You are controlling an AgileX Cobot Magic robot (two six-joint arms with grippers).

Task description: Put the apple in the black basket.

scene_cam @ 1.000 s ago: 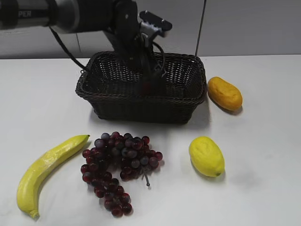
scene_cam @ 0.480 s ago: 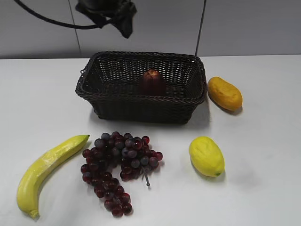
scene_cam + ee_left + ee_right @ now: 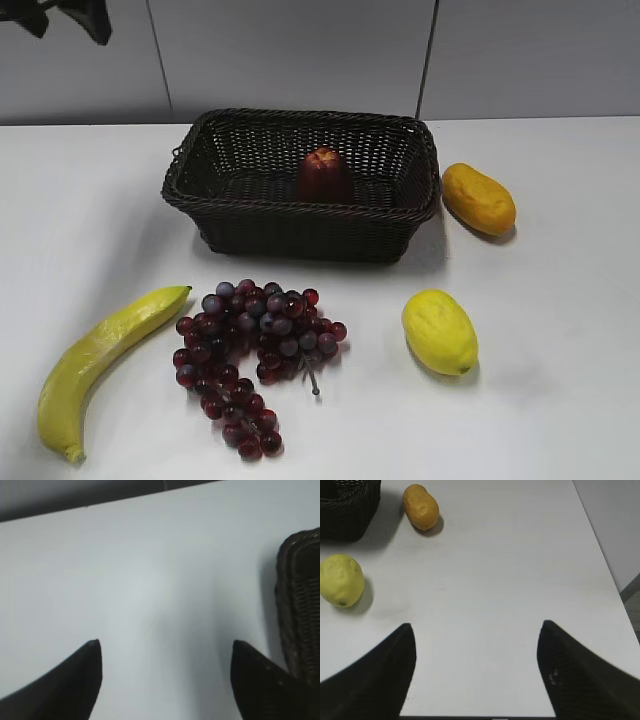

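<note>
The dark red apple (image 3: 322,172) sits upright inside the black woven basket (image 3: 300,215) at the back middle of the table. My left gripper (image 3: 165,647) is open and empty, high above bare table left of the basket, whose rim (image 3: 300,600) shows at the right edge of the left wrist view. Only a dark bit of that arm (image 3: 70,15) shows in the top left corner of the exterior view. My right gripper (image 3: 476,627) is open and empty over bare table on the right; it is out of the exterior view.
A bunch of dark red grapes (image 3: 250,350) lies in front of the basket. A yellow banana (image 3: 95,360) lies at front left, a lemon (image 3: 440,330) at front right and an orange-yellow mango (image 3: 478,198) right of the basket. The table's right edge (image 3: 605,570) is near.
My left arm has let go of the apple in the basket, risen out of it and swung away up and to the left, almost out of the exterior view. The apple stays put.
</note>
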